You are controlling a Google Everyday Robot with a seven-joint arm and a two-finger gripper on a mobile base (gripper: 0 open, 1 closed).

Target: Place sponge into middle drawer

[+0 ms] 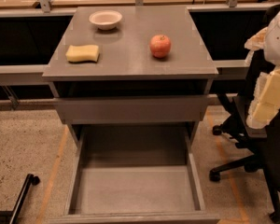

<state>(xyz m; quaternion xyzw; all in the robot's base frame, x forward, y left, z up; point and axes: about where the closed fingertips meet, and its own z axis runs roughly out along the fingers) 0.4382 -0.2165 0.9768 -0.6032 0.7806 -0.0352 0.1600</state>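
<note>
Need to lift the soft pale yellow wavy sponge (82,53) off the flat grey bench's (130,59) left side into the wide grey middle drawer (135,190), pulled out ready below, with the cream gripper (267,101) far right, spread fully open.

hand (270,96) at far right edge, raised, partly cropped
</note>
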